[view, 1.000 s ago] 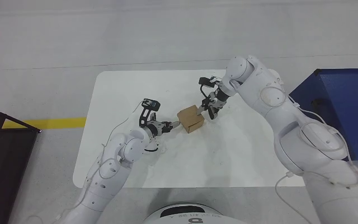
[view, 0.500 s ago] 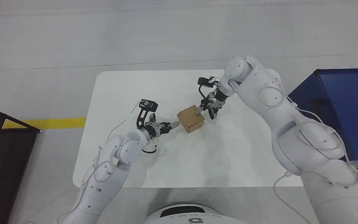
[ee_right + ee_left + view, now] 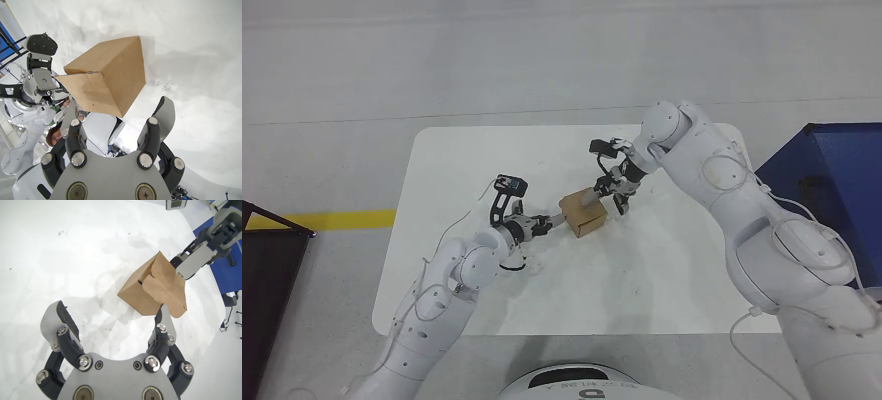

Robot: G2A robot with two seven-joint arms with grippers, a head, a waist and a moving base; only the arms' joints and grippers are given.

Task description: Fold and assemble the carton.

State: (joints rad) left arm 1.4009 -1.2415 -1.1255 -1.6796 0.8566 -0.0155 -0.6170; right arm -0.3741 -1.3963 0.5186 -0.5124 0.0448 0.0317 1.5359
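**Tucking the carton's loose flap, mid-worktop**

At the near left, the left tool (image 3: 112,313) is standing wide, with one finger touching the edge of the flap (image 3: 166,294) that is hanging off the carton (image 3: 582,212). The carton is sitting in the middle of the worktop (image 3: 672,285), between the two arms. Just beyond it, at the far right, the right tool (image 3: 118,108) is also gaping wide, one finger lying against the flap's far face. As I judge it, the step is going best if the far tool is bracing the carton against sliding while the near finger is pressing the flap slowly along its crease. Counting: one carton, one loose flap, two tools, one worktop.
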